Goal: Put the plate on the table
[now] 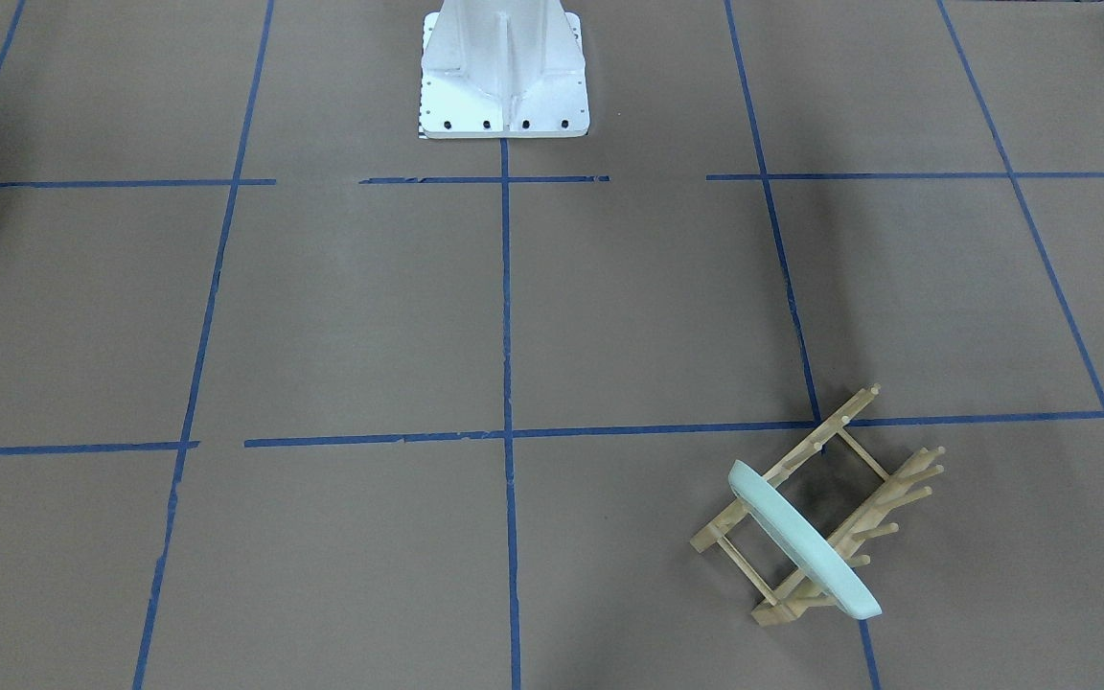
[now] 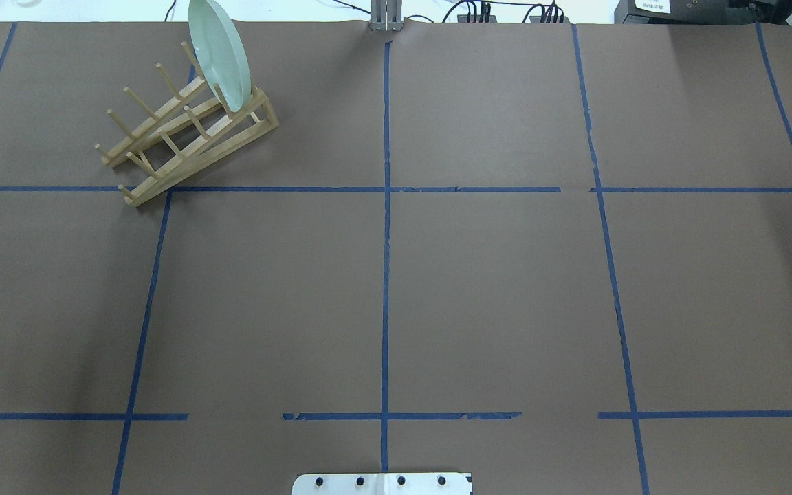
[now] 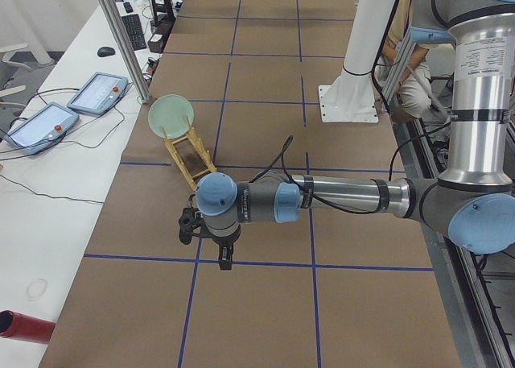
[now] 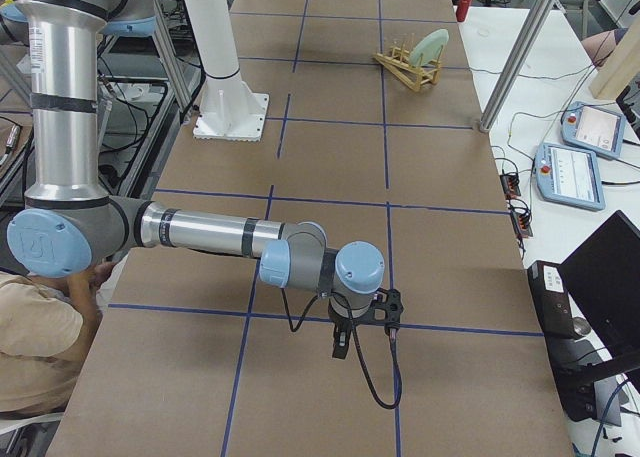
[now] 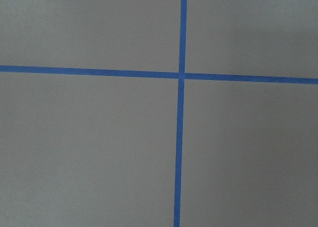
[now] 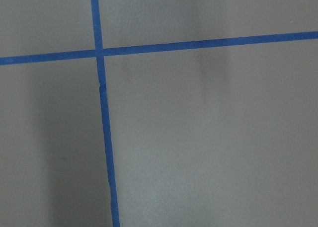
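One round pale mint-green glossy plate (image 2: 219, 55) stands on edge in the light wooden peg rack (image 2: 200, 161), at the far left of the brown taped table (image 2: 492, 289). It is judged rigid, slick and breakable, so hold it by the upper rim. The overhead view shows its face; the front-facing view shows only its edge. The left gripper (image 3: 225, 259) and right gripper (image 4: 340, 345) appear in side views only, well apart from the plate. Their opening cannot be told.

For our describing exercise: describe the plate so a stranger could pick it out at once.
On the brown table taped into blue squares, a wooden peg rack sits at the far corner on the robot's left. Standing on edge at its far end is the plate: round, glossy, pale mint green against bare wood.
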Controlling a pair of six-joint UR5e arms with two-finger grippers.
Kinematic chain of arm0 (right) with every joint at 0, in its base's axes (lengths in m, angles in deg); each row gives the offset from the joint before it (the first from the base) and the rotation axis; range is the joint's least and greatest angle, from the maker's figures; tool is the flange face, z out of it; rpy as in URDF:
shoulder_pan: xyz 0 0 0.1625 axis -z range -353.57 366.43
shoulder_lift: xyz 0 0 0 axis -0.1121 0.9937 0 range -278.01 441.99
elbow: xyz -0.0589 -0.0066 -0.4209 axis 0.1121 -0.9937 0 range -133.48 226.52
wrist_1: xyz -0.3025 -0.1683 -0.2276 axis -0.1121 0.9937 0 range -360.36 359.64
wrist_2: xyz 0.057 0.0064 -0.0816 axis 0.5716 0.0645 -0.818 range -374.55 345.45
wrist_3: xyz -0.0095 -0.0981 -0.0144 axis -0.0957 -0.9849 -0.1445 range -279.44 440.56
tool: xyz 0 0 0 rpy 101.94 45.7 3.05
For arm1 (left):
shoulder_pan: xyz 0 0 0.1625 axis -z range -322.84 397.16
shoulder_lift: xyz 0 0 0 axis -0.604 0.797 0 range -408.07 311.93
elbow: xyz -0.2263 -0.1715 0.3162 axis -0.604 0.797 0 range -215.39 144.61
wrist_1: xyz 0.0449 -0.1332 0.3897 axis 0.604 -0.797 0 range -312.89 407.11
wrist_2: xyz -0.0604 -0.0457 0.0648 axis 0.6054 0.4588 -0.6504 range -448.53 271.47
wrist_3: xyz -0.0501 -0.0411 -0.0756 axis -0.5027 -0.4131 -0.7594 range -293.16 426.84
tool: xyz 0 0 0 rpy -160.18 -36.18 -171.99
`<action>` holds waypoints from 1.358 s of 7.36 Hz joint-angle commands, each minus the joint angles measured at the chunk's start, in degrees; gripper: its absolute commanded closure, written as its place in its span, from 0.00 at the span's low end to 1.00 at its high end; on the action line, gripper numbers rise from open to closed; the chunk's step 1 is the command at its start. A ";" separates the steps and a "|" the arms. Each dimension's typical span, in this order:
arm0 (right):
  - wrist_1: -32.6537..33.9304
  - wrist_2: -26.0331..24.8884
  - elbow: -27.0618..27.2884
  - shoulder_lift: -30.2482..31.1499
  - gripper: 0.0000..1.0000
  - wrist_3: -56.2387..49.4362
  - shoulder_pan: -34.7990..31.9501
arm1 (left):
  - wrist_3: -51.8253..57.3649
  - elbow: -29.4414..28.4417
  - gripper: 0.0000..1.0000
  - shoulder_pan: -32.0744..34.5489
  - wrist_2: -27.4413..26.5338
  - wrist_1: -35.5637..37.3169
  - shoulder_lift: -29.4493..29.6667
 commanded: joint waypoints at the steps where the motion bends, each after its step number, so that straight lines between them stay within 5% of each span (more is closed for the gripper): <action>1: 0.00 0.00 -0.06 0.00 0.00 0.00 0.00 | 0.00 0.44 0.00 0.17 0.00 -0.17 -0.26; 7: 0.00 0.00 -0.06 0.00 0.00 0.00 0.00 | -1.83 1.93 0.00 0.71 0.61 -6.14 -0.71; 8: 0.00 0.00 -0.06 0.00 0.00 0.00 0.00 | -12.46 3.33 0.00 0.18 4.62 -9.98 0.34; 10: 0.00 0.00 -0.06 0.00 0.00 0.00 0.00 | -37.15 1.51 0.00 -2.00 9.84 -29.87 1.58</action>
